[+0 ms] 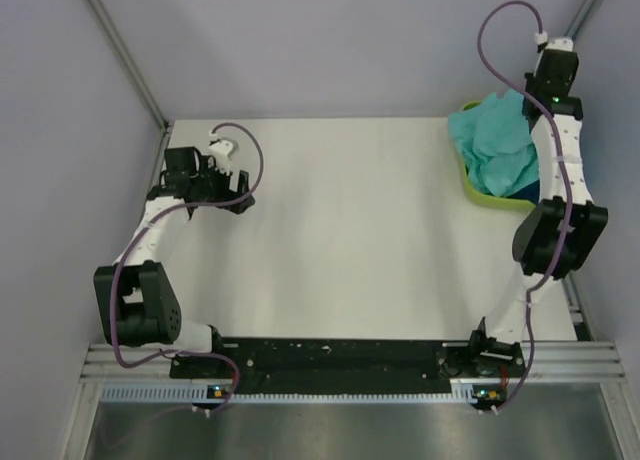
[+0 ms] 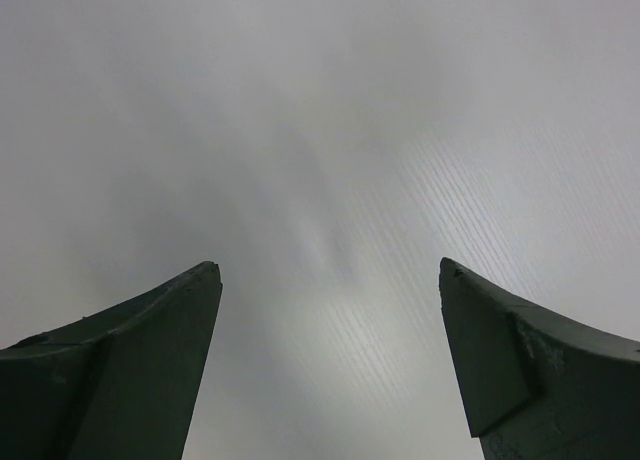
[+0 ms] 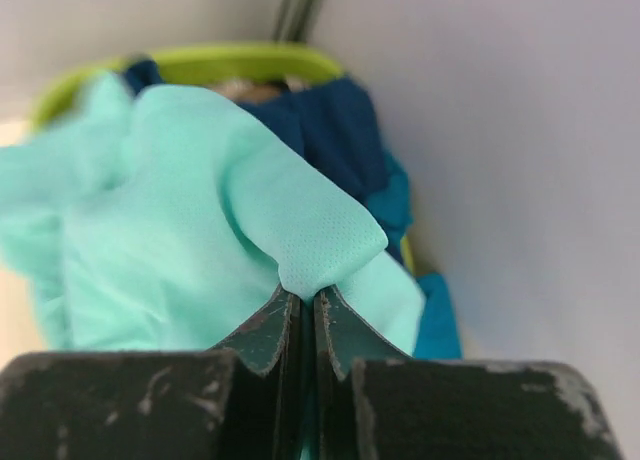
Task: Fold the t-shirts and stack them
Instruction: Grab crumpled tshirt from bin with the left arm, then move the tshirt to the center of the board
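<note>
Pale table (image 1: 350,230), far right corner: I record my right gripper (image 3: 305,298) clamped on the mint t-shirt (image 3: 180,210) at the lime-green tub (image 1: 478,193); my left gripper (image 2: 330,270) is spread wide.

the mint t-shirt (image 3: 200,200) is showing soft matt cloth with a fine pitted knit. the lime tub (image 3: 250,60) is looking like smooth, glossy plastic. the table (image 1: 350,230) is appearing matt and smooth. the right gripper (image 3: 300,298) is showing dark, scuffed fingers (image 3: 262,335).
</note>
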Controlling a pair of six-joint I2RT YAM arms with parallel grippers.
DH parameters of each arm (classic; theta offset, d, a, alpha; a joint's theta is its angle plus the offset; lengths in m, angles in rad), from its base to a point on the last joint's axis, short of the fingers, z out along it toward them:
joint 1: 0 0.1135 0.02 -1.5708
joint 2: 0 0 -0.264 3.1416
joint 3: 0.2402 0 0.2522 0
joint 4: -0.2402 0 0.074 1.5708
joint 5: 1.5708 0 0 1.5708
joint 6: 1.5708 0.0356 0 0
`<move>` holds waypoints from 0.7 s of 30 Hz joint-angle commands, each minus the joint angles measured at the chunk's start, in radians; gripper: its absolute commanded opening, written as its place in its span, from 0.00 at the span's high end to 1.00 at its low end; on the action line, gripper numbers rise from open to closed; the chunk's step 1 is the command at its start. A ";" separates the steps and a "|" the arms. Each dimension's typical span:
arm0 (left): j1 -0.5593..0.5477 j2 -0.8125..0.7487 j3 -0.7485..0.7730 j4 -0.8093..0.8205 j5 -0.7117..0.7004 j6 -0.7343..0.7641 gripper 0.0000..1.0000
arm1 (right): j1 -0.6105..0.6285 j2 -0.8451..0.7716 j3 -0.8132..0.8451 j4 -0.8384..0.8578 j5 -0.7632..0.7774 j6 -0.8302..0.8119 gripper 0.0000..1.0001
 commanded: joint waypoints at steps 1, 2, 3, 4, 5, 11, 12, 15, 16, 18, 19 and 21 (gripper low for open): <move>-0.002 -0.053 0.029 0.002 0.014 0.020 0.06 | 0.097 -0.312 -0.008 0.110 -0.017 -0.134 1.00; -0.002 -0.059 0.029 -0.001 0.003 0.018 0.06 | 0.128 -0.364 -0.030 0.126 -0.065 -0.170 1.00; -0.002 -0.067 0.031 -0.005 -0.006 0.021 0.06 | 0.158 -0.418 -0.054 0.143 -0.126 -0.201 1.00; -0.004 -0.075 0.032 -0.005 -0.020 0.020 0.06 | 0.188 -0.467 -0.085 0.162 -0.215 -0.227 1.00; -0.002 -0.082 0.032 -0.003 -0.032 0.021 0.05 | 0.235 -0.528 -0.125 0.180 -0.326 -0.253 1.00; -0.001 -0.124 0.037 -0.003 -0.116 0.014 0.05 | 0.341 -0.780 -0.287 0.432 -1.170 -0.037 1.00; 0.001 -0.128 0.035 0.000 -0.139 0.011 0.04 | 0.341 -0.794 -0.320 0.565 -1.305 0.064 1.00; 0.006 -0.142 0.032 0.011 -0.196 0.006 0.04 | 0.358 -0.782 -0.384 0.771 -1.409 0.278 1.00; 0.007 -0.147 0.031 0.020 -0.221 -0.001 0.03 | 0.367 -0.773 -0.401 0.747 -1.403 0.257 1.00; 0.007 -0.154 0.037 0.025 -0.287 -0.014 0.02 | 0.389 -0.759 -0.462 0.691 -1.372 0.195 1.00; 0.010 -0.159 0.041 0.025 -0.313 -0.017 0.01 | 0.398 -0.750 -0.487 0.673 -1.362 0.164 1.00; 0.012 -0.164 0.051 0.019 -0.350 -0.014 0.01 | 0.416 -0.713 -0.545 0.671 -1.314 0.148 1.00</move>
